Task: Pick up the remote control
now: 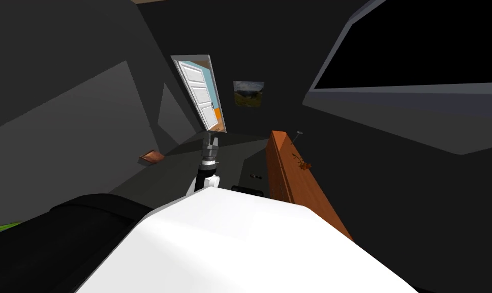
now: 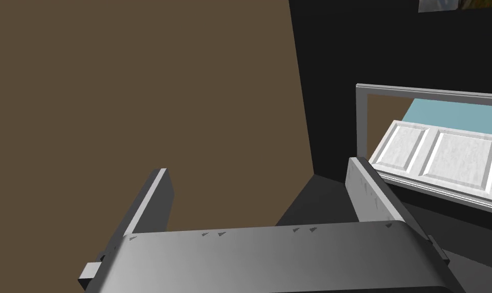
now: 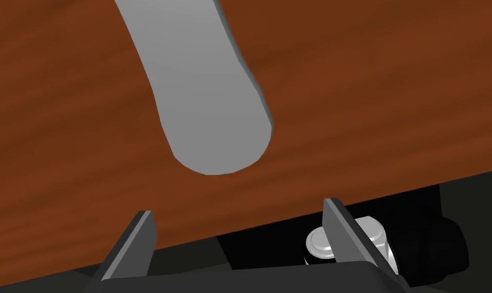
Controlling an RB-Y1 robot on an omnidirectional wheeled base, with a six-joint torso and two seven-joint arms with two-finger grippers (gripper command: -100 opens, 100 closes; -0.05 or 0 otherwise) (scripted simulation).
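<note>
We judge ourselves mid-approach: our right gripper [image 3: 238,208], spread and empty, hangs just short of the grey remote control [image 3: 204,91] on the wooden top [image 3: 392,101], which we must next straddle.

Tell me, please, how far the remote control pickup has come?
Done: the right gripper hovers over the brown wooden top, open, with the grey remote control ahead of its fingers. In hand: nothing is gripped. To do: bring the fingers around the remote control, close, lift. The left gripper is open, pointing towards a white door.
</note>
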